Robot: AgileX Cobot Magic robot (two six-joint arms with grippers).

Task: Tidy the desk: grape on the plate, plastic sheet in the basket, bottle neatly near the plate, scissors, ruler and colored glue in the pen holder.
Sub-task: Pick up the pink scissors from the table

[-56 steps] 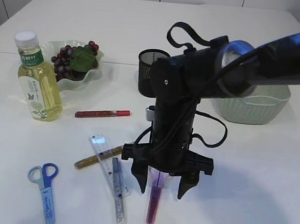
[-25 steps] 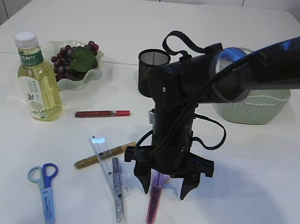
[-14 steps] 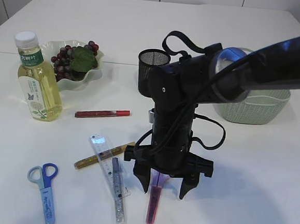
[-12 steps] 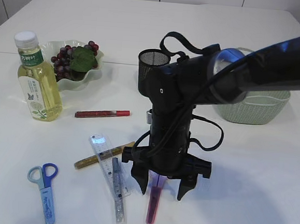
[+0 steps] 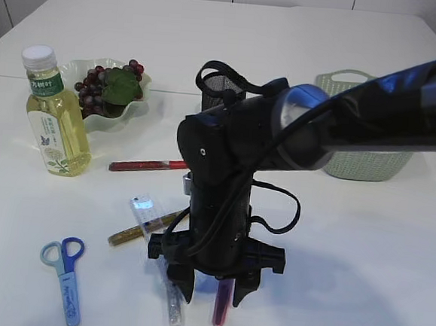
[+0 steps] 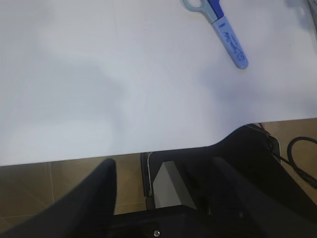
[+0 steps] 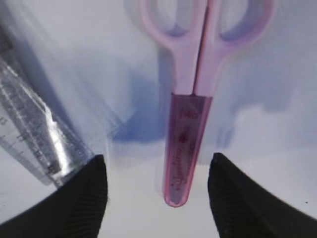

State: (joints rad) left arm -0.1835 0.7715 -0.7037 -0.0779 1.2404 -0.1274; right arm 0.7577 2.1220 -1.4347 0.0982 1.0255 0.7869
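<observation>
Since the earlier frames we log the black right arm shifted left and lower; its right gripper (image 5: 213, 292) now sits over the pink plastic scissors in their dark-pink translucent sheath (image 7: 190, 124), and the gold glitter glue stick is partly hidden behind the arm.

Tool state: right fingers (image 7: 81, 198) spread, one each side of the sheath, nothing pinched. Left gripper (image 6: 163, 198) parked off the table edge, fingers apart, empty.

Done, as far as we see:
- dark purple grape bunch w/ green leaf (image 5: 107, 86) on the pale green wavy-rimmed plate (image 5: 135, 111).
- clear plastic bottle of yellow drink, white cap (image 5: 54, 116), upright just beside the plate. Prob. ok.

Left:
- pink scissors, flat on the white table (image 5: 363, 242), between the right fingers.
- blue-handled scissors w/ pale blue sheath (image 5: 65, 276), flat, front left.
- clear ruler w/ printed scale (image 7: 29, 134), glossy, lying under a thin transparent plastic sheet (image 7: 84, 99) acc. to the right wrist view.
- red glue stick (image 5: 138, 164) and gold glitter glue stick (image 5: 133, 232), slim tubes, both on the table.
- black wire-mesh pen holder (image 5: 216, 87), mostly hidden behind the arm; contents not visible.
- pale green woven basket w/ handle (image 5: 369, 163); we can't tell what's inside.

We judge the job under half done.
</observation>
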